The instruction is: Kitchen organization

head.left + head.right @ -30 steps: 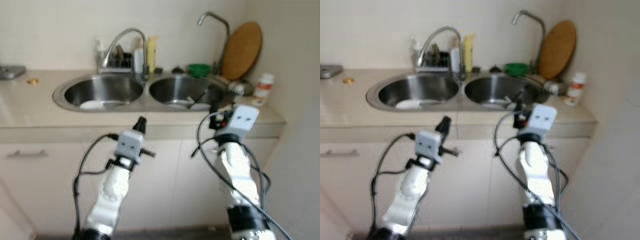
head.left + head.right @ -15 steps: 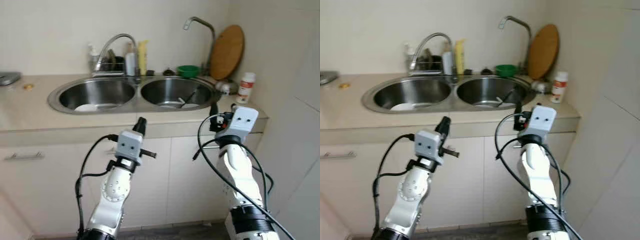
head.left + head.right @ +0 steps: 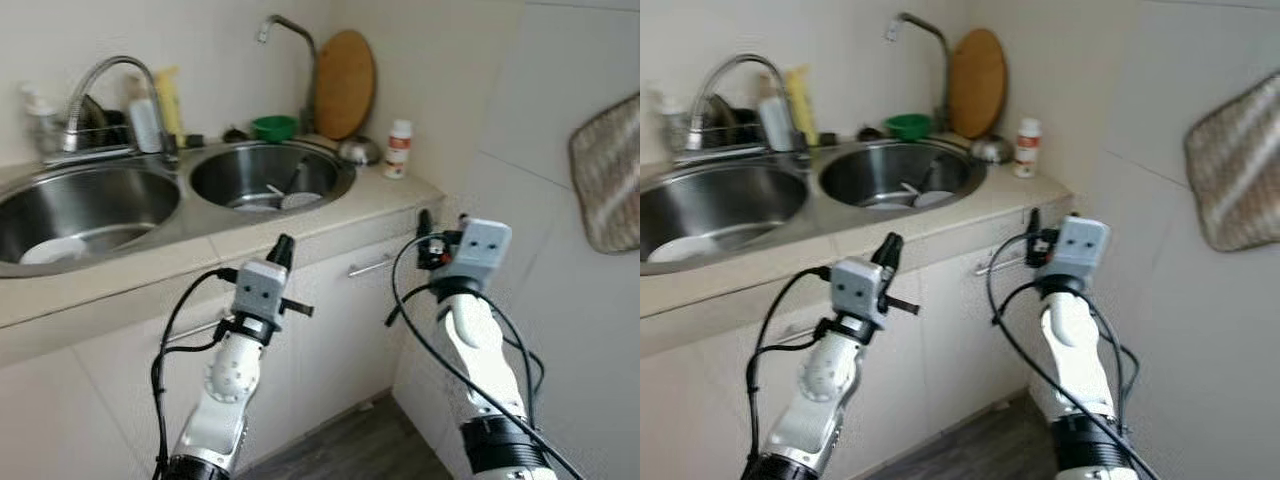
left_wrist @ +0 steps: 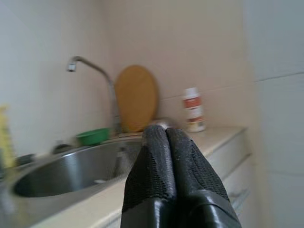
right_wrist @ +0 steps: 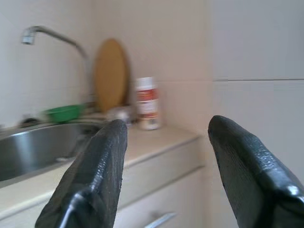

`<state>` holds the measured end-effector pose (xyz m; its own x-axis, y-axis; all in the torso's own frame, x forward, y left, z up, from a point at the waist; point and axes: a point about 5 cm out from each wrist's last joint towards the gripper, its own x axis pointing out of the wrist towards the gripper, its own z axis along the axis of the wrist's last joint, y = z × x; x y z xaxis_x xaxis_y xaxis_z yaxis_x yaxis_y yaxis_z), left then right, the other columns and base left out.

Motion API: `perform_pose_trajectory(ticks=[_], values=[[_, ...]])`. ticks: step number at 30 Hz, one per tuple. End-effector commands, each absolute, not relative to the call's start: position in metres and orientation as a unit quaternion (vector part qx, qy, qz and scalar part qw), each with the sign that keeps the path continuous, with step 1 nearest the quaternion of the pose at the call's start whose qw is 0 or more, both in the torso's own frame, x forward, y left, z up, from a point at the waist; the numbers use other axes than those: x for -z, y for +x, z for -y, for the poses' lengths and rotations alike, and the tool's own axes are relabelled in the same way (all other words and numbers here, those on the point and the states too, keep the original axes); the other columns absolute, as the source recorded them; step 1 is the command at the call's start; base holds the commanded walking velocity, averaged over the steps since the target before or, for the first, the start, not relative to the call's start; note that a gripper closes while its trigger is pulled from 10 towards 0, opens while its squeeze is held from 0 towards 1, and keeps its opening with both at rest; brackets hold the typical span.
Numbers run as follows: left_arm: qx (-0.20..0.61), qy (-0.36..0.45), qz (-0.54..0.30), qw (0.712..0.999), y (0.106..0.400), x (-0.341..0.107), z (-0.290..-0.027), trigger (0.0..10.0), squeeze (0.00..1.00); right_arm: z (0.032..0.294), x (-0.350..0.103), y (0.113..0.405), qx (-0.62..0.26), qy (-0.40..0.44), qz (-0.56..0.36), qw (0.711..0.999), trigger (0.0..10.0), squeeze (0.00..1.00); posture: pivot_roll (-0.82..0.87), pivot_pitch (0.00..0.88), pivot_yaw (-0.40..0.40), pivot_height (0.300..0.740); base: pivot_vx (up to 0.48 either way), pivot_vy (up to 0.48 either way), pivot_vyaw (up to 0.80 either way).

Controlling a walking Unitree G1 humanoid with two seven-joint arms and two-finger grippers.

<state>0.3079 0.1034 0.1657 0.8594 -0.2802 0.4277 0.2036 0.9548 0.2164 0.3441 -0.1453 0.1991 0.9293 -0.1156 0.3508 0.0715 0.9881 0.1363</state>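
Observation:
A steel double sink is set in a beige counter (image 3: 375, 203) ahead and to my left. Its left basin (image 3: 90, 205) holds a white plate (image 3: 52, 248); the right basin (image 3: 265, 172) holds utensils and a dish. Behind them are a green bowl (image 3: 273, 127), a round wooden board (image 3: 344, 84) leaning on the wall, and a white bottle with a red label (image 3: 399, 149). My left gripper (image 3: 284, 245) is shut and empty, held below the counter edge. My right gripper (image 5: 166, 126) is open and empty, in front of the counter's right end.
A curved tap (image 3: 110, 75) and a yellow bottle (image 3: 168, 100) stand behind the sink. White cabinet doors with a metal handle (image 3: 372, 265) run under the counter. A tiled wall with a hanging woven cloth (image 3: 605, 170) is close on the right. Dark floor (image 3: 360, 440) lies below.
The camera has swung to the right: the sink slid to the left and the right wall with the cloth came into view. Both arms keep the same pose.

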Motion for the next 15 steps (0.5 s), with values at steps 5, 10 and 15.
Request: perform_pose_trajectory(ticks=[5, 10, 15], values=[[0.13, 0.094, 0.233, 0.959, 0.308, -0.165, -0.104, 10.0, 0.0, 0.143, -0.198, 0.343, 0.056, 0.041, 0.177, 0.982, 10.0, 0.0, 0.05, 0.0, -0.017, 0.74, 0.0, 0.0, -0.8], [0.133, 0.103, 0.224, 0.96, 0.309, -0.162, -0.103, 10.0, 0.0, 0.15, -0.194, 0.344, 0.078, 0.024, 0.164, 0.983, 10.0, 0.0, 0.05, 0.0, -0.015, 0.74, 0.0, 0.0, -0.8], [0.132, 0.107, 0.221, 0.96, 0.31, -0.162, -0.103, 10.0, 0.0, 0.152, -0.191, 0.345, 0.088, 0.015, 0.154, 0.984, 10.0, 0.0, 0.05, 0.0, -0.015, 0.74, 0.0, -0.052, -0.8]])
